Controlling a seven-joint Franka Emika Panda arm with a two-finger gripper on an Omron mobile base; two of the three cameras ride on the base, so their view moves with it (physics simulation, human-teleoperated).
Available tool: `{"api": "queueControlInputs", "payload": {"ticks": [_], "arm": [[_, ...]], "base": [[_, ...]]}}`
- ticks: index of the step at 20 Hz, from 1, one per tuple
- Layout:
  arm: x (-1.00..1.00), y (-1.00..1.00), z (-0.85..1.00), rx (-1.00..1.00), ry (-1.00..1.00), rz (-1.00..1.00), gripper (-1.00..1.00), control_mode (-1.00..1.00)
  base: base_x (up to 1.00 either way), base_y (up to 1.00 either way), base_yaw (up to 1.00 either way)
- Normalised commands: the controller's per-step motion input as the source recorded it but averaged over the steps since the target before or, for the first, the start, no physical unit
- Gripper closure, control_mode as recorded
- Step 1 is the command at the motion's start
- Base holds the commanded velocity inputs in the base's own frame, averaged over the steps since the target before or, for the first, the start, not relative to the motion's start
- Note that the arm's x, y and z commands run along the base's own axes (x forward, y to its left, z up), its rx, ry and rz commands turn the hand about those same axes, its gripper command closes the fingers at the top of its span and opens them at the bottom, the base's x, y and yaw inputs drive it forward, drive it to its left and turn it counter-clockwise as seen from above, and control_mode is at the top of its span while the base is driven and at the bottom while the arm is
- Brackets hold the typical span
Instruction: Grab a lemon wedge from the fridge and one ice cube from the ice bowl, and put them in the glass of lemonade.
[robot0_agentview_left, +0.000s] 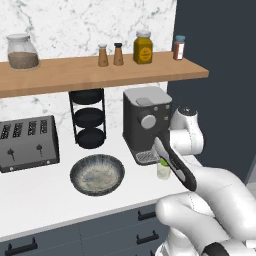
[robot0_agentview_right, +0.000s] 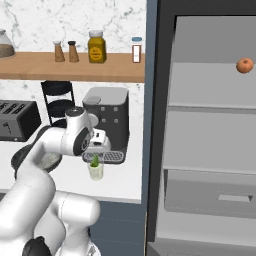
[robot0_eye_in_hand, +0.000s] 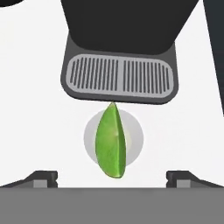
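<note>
The lemon wedge is being released over the glass of lemonade, which is standing on the tabletop just in front of the coffee machine's drip tray. In the hand view the jaws are spread wide, one tip at each lower corner, and nothing is being pinched between them. The wedge is sitting in the mouth of the glass, its tip poking above the rim in the right base view; whether it is fully settled in the liquid cannot be told.

This step is probably best finished by the gripper being lifted straight up, so that neither tip is caught on the rim and the light tumbler is not tipped against the coffee machine.

One half of the task seems done; the ice cube is not yet fetched. The ice bowl is lying near, to the left of the glass in the left base view, between it and the toaster. No cube can be made out in its mottled inside from here, so a closer look is needed before a grasp is attempted. The fridge is standing open beside the tabletop.
</note>
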Motion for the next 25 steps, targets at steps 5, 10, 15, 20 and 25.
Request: {"api": "queueControlInputs", "payload": {"ticks": [5, 10, 15, 20, 25], "arm": [[-0.59, 0.0, 0.41, 0.03, -0.03, 0.0, -1.0, -1.0], [-0.61, 0.01, 0.65, 0.07, 0.0, 0.0, -1.0, -1.0], [-0.49, 0.0, 0.67, 0.08, -0.01, 0.0, -1.0, -1.0], [-0.33, 0.16, 0.72, 0.05, -0.03, -0.03, -1.0, -1.0], [-0.24, 0.36, 0.57, 0.0, 0.0, -0.08, -1.0, -1.0]], "base": [[0.0, 0.0, 0.0], [0.0, 0.0, 0.0], [0.0, 0.0, 0.0], [0.0, 0.0, 0.0], [0.0, 0.0, 0.0]]}}
